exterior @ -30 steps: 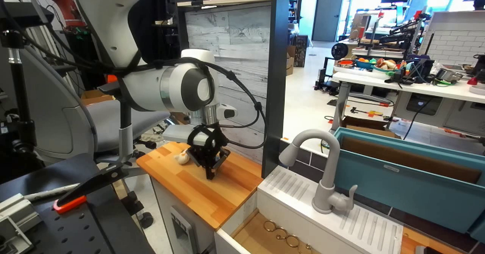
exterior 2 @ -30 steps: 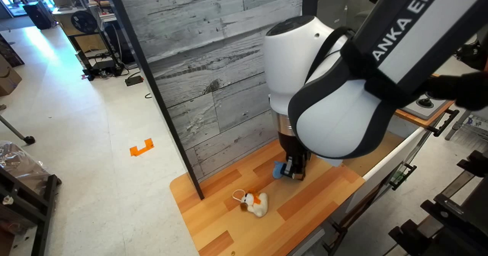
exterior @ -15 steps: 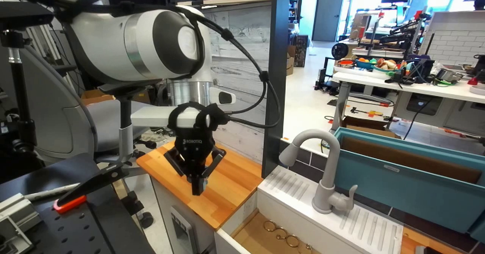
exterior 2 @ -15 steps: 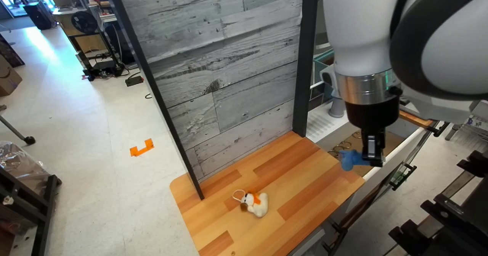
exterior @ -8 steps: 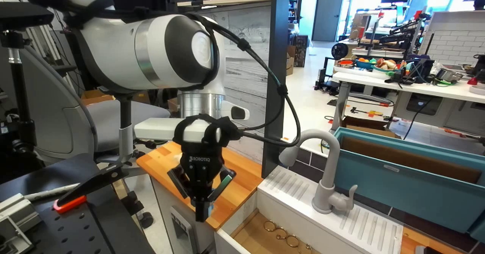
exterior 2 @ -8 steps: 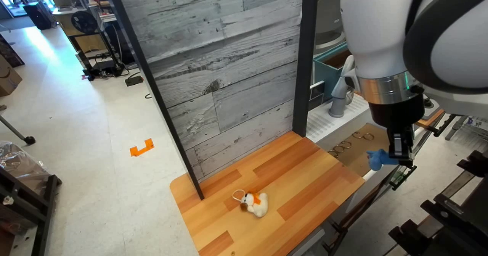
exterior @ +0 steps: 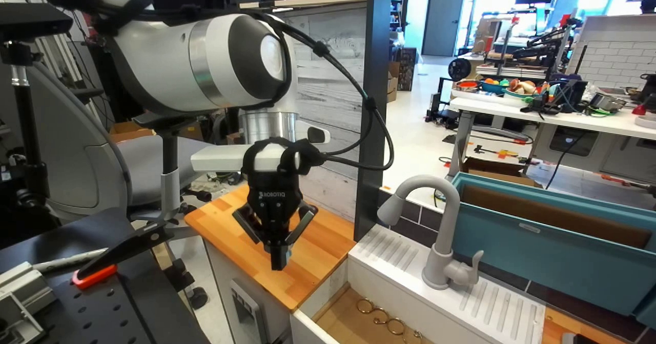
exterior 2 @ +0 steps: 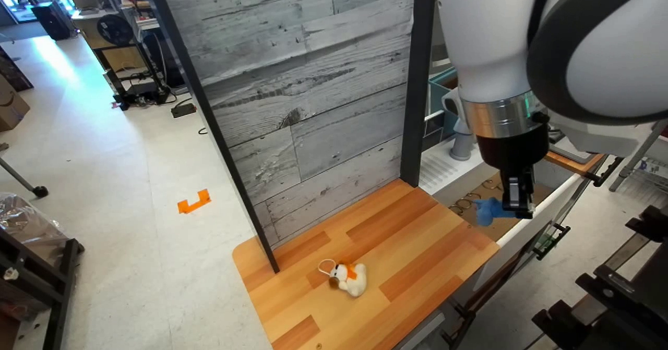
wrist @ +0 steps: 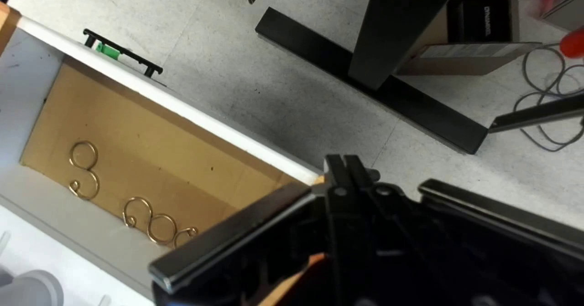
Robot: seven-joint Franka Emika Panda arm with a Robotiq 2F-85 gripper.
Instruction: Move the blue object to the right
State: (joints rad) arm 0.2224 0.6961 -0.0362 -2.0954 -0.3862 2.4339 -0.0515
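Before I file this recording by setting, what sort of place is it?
Probably a robotics lab with a mock kitchen: a jointed white robot arm near a curved grey faucet, and a long white table cluttered with gear behind.

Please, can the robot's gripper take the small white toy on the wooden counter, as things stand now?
Probably not yet: the gripper is shut on the blue object, though nothing visible covers the white toy.

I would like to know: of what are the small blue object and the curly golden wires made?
The small blue object: perhaps plush or rubber, matte; no glare, texture too small to tell.
The curly golden wires: probably metal, shiny; thin loops with bright highlights.
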